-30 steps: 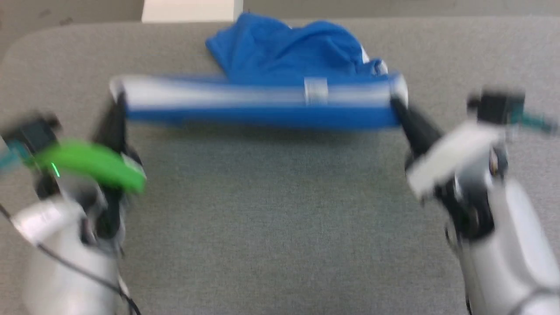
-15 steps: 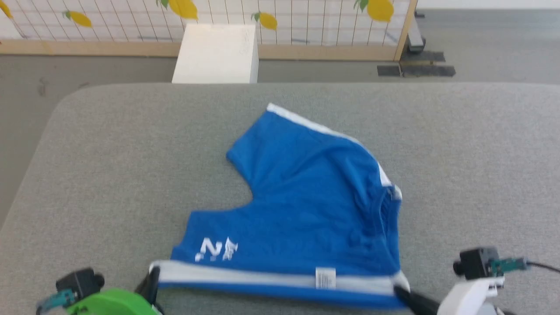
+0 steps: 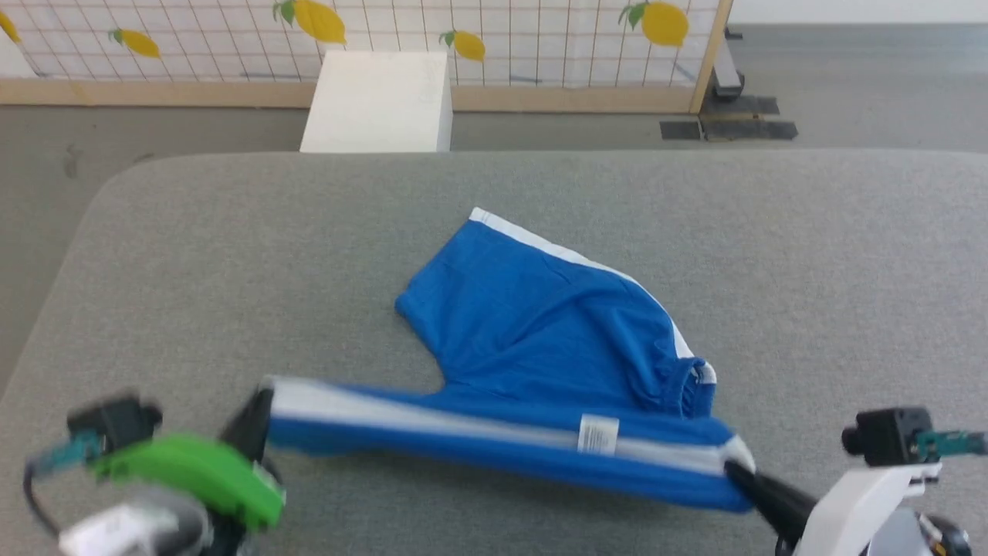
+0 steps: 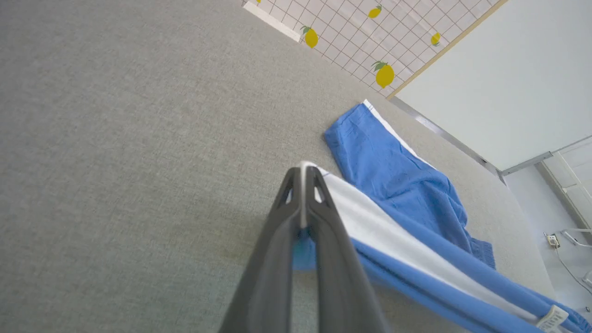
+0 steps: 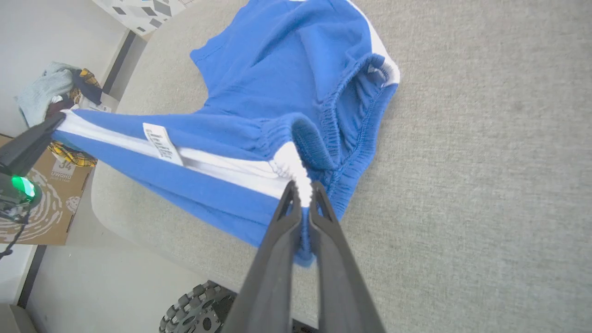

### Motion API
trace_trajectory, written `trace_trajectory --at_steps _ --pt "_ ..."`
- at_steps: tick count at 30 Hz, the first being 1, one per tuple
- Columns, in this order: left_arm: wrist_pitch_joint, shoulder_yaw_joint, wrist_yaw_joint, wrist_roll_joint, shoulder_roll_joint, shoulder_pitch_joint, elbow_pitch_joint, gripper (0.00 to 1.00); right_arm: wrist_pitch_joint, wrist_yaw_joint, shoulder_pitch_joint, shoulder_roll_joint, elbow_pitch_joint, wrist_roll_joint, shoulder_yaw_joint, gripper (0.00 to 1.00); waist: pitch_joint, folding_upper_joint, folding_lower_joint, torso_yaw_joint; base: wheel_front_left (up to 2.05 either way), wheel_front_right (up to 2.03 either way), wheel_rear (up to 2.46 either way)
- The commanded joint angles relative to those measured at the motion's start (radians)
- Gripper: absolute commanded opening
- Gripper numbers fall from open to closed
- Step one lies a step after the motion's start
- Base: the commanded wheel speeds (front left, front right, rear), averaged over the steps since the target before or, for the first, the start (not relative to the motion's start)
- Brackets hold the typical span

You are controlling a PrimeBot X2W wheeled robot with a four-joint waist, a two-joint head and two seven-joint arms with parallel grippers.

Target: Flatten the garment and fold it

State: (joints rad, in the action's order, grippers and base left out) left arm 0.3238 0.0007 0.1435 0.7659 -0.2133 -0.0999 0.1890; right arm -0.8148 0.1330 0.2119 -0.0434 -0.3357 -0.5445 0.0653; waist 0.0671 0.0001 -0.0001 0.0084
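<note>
The garment (image 3: 540, 324), bright blue shorts with white side stripes, lies on the grey padded table (image 3: 193, 255). Its near edge, a white stripe with a small white tag (image 3: 598, 434), is stretched taut and lifted between both grippers. My left gripper (image 3: 258, 405) is shut on the stripe's left end, which shows pinched at the tips (image 4: 304, 169). At the elastic waistband corner on the right, my right gripper (image 3: 737, 467) is shut on the fabric, with white trim between its fingertips (image 5: 303, 187). The rest of the garment (image 5: 286, 60) rests crumpled on the table behind the stretched edge.
A white box (image 3: 378, 100) stands on the floor beyond the table's far edge, before a lemon-patterned grid fence (image 3: 502, 31). In the right wrist view, below the table's near edge, I see a cardboard box (image 5: 46, 203), a pile of clothes (image 5: 60, 88) and a wheel (image 5: 194, 310).
The head view tilted up early on. Since half a second ago both grippers, still shut on the garment, have carried the striped edge away; the white print is now covered.
</note>
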Motion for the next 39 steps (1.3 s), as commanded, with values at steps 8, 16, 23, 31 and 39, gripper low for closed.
trace_trajectory --at_steps 8,16,23,31,39 --pt "-0.024 -0.049 -0.111 -0.022 -0.046 0.415 -0.246 0.0 0.14 -0.002 -0.147 -0.007 0.078 0.033 0.011 0.0 0.148 -0.0001 0.0001 -0.062 0.0 0.0 0.0" --pt "-0.018 -0.116 -0.19 -0.055 -0.057 0.71 -0.492 0.0 0.242 -0.002 -0.256 -0.007 0.172 0.026 -0.015 0.0 0.269 -0.0001 0.0001 -0.135 0.0 0.0 0.0" --pt "-0.033 -0.157 -0.222 -0.087 -0.057 0.885 -0.627 0.0 0.306 -0.002 -0.312 -0.007 0.226 0.008 -0.058 0.0 0.352 -0.0001 0.0001 -0.183 0.0 0.0 0.0" --pt "-0.047 -0.191 -0.24 -0.106 -0.058 0.978 -0.752 0.0 0.363 -0.002 -0.354 -0.007 0.272 -0.012 -0.106 0.0 0.402 -0.0001 0.0001 -0.223 0.0 0.0 0.0" --pt "-0.057 -0.202 -0.247 -0.104 -0.061 1.009 -0.835 1.0 0.393 -0.002 -0.363 -0.007 0.296 -0.042 -0.145 0.91 0.41 -0.0001 0.0001 -0.241 0.0 0.0 0.0"
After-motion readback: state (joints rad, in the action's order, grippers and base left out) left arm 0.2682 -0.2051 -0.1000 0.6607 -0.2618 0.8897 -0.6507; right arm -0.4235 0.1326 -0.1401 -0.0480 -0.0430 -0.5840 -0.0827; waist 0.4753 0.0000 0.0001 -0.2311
